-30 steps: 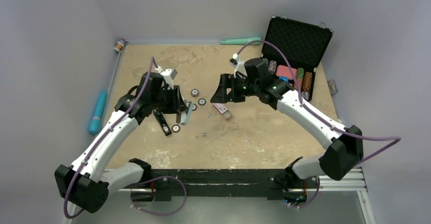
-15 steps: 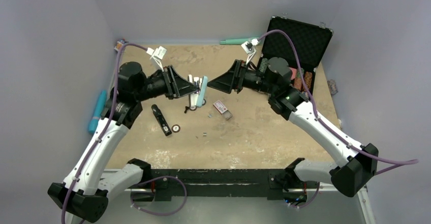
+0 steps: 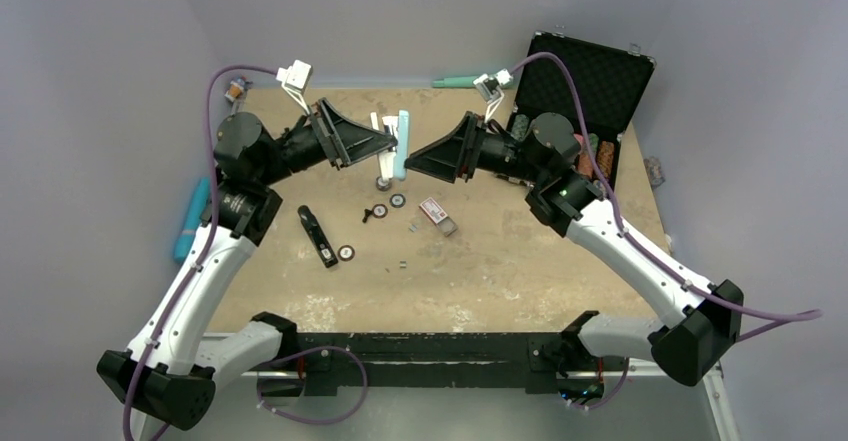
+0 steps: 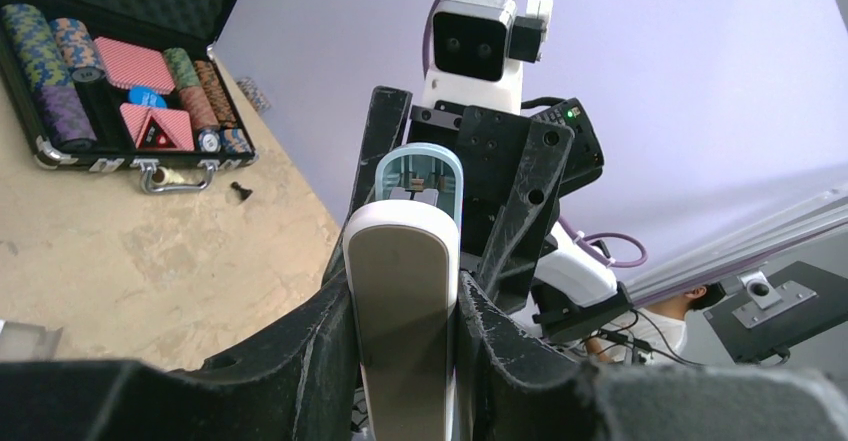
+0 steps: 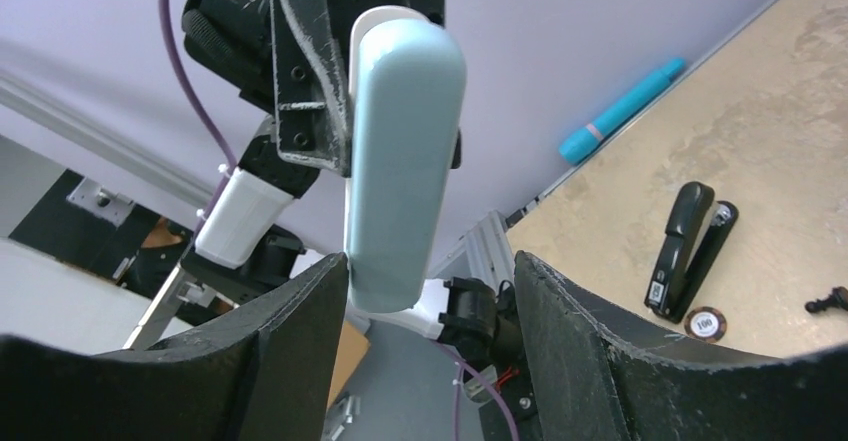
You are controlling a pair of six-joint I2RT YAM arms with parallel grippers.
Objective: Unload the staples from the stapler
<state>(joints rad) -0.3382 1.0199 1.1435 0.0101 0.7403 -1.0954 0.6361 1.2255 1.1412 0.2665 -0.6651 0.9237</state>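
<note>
Both arms are reaching up and inward, meeting at the upper centre of the top view. The left tool (image 3: 390,144) is clenching a light-blue bar (image 3: 402,141). The right tool (image 3: 412,158) is closing around its end. The stapler (image 3: 318,236) is lying on the worktop (image 3: 500,261), lower left of both tools.

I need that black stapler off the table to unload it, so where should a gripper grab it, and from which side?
Grip the black stapler mid-length across its narrow width, coming straight down. It lies flat and slanted on the table, so the grip should sit square to its long axis. Avoid its near end, where a poker chip sits close.
</note>
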